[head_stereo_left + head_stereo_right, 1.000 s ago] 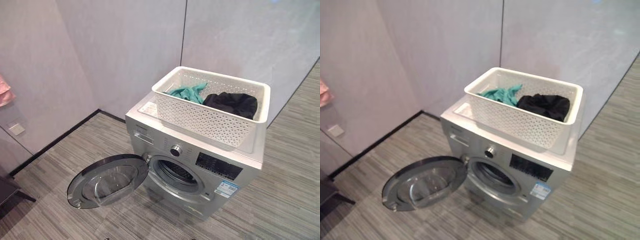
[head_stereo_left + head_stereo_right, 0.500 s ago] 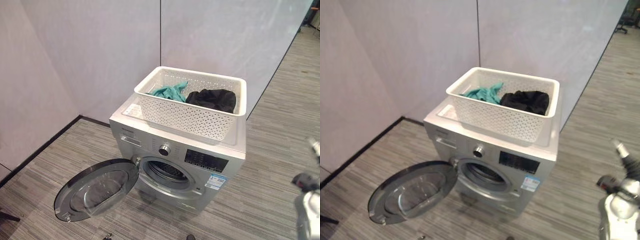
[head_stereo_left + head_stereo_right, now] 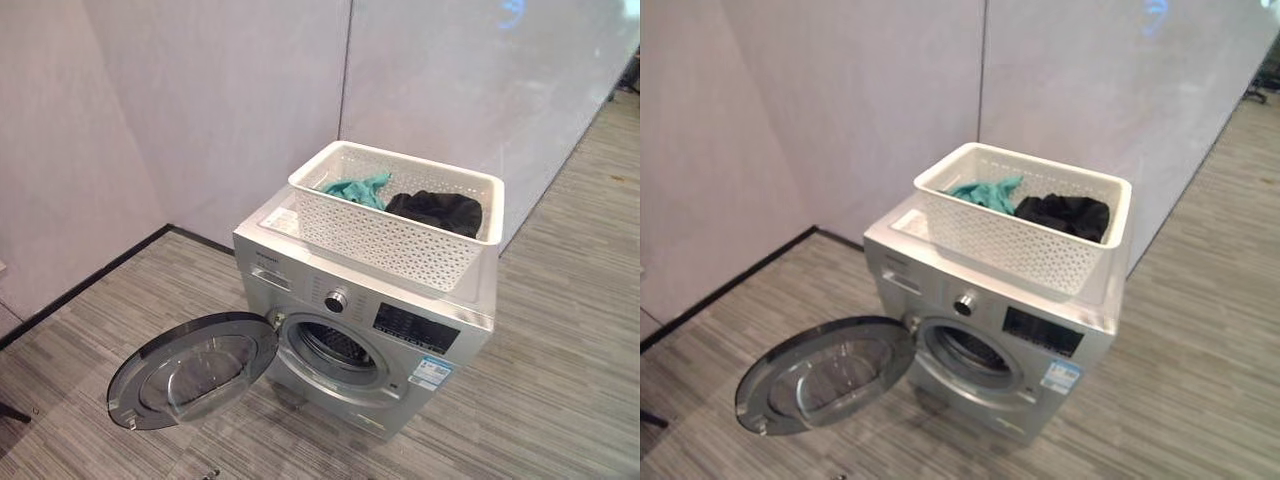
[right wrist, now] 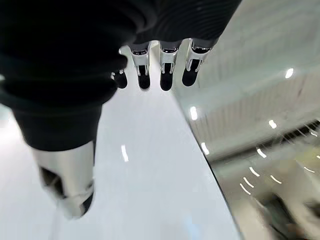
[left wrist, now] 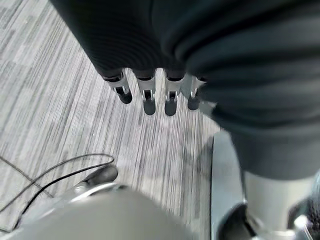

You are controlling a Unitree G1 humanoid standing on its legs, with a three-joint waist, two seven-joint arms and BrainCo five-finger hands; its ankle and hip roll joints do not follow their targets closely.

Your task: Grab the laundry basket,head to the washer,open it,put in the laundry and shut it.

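On your left, the washer door (image 3: 193, 369) hangs wide open, low over the floor. Beside it the drum mouth (image 3: 333, 349) faces you in the washer (image 3: 300, 270). The basket (image 3: 400, 235) sits on top, its long side parallel to the washer's front, with a teal cloth (image 3: 352, 188) left and a black cloth (image 3: 436, 211) right. Your left hand (image 5: 150, 95) hangs with straight fingers over the floor, empty. Your right hand (image 4: 157, 67) is also spread and empty. The laundry lies ahead and above the drum; I cannot tell which hand is nearer.
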